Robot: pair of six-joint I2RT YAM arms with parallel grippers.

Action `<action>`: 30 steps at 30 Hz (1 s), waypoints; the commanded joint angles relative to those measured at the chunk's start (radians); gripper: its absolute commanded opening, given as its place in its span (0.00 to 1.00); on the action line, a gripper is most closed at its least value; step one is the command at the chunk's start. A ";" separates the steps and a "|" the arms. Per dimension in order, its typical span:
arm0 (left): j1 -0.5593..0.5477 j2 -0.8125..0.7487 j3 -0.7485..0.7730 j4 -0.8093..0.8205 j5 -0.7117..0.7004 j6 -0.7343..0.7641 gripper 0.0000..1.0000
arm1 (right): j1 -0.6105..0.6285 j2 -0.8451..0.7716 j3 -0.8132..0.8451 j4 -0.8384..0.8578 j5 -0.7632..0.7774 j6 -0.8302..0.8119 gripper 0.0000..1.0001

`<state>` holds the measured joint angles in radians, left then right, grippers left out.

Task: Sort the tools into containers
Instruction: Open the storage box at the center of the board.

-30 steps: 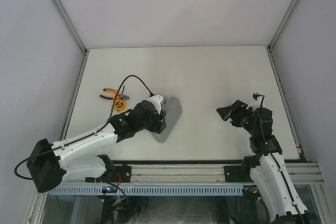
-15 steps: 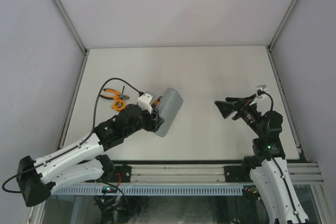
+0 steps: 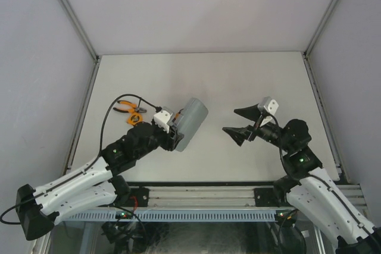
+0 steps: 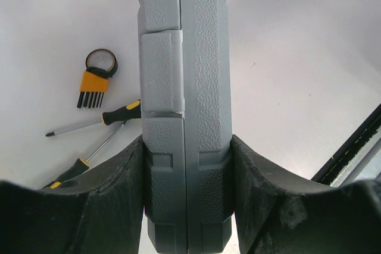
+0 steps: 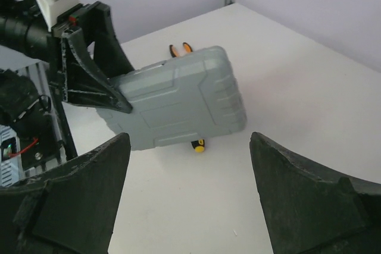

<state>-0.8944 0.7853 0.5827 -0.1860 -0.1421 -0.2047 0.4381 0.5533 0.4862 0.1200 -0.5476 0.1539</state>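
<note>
Closed tool case [image 3: 191, 120] was held in air above centre-left of bench [image 3: 250, 75], its near end clamped in left gripper [image 3: 172, 130]. From above, case and arm hid most tools. Only pliers [image 3: 127, 106] and orange tape measure showed, towards left bench edge; orange item [image 3: 136, 119] beside arm was hard to make out. Left wrist view caught hex-key set [image 4: 95, 81] and two screwdrivers [image 4: 98, 120], one cut off by gripper finger. Right gripper [image 3: 232, 121] was spread wide, facing case, close by, with only small gap between.

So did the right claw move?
Yes. The right gripper swung left, away from the table's right edge, toward the grey case.
</note>
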 commanded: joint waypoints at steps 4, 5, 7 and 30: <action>-0.005 -0.035 0.007 0.120 0.142 0.191 0.00 | 0.084 0.058 0.132 -0.045 -0.071 -0.228 0.81; -0.005 -0.038 0.009 0.117 0.171 0.233 0.00 | 0.083 0.060 0.150 -0.060 -0.107 -0.241 0.81; -0.005 -0.042 0.012 0.110 0.200 0.323 0.00 | 0.083 0.072 0.205 -0.144 -0.203 -0.297 0.81; -0.017 -0.013 0.157 -0.175 0.453 0.698 0.00 | 0.330 0.432 0.574 -0.736 -0.121 -0.881 0.81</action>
<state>-0.8982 0.8097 0.6712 -0.3695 0.2516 0.4263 0.7456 0.9287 1.0241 -0.5819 -0.7357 -0.6422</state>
